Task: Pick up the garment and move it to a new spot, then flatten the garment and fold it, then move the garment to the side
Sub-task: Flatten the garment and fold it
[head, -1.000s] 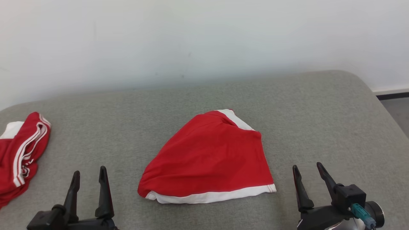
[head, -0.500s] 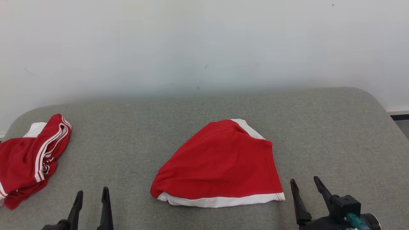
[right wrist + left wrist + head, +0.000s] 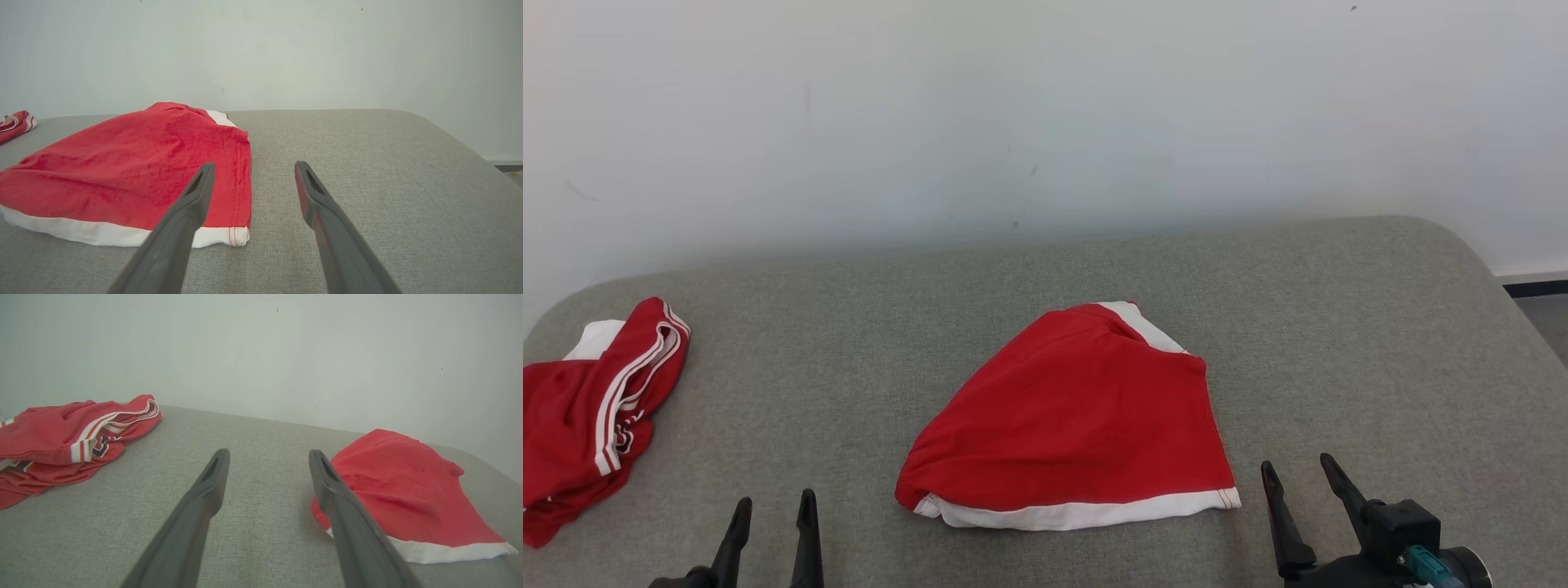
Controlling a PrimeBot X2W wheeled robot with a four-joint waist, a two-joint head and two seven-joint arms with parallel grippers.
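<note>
Red garment with a white hem lay loosely folded on the grey cushion, between left gripper and right gripper, both spread wide, holding nothing

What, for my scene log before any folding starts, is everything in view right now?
plain red garment: one, red with a white hem band, lying in the middle of the padded surface, between the two hands and touched by neither
striped red garment: one, red with white stripes, crumpled at the surface's left edge
padded surface: one, grey fabric, rounded corners, against the wall
wall: one, white, behind the surface
baseboard: one, dark strip, far right
left hand: one, dark fingers, open, lower left, holding nothing
right hand: one, dark fingers, open, lower right, holding nothing
</note>
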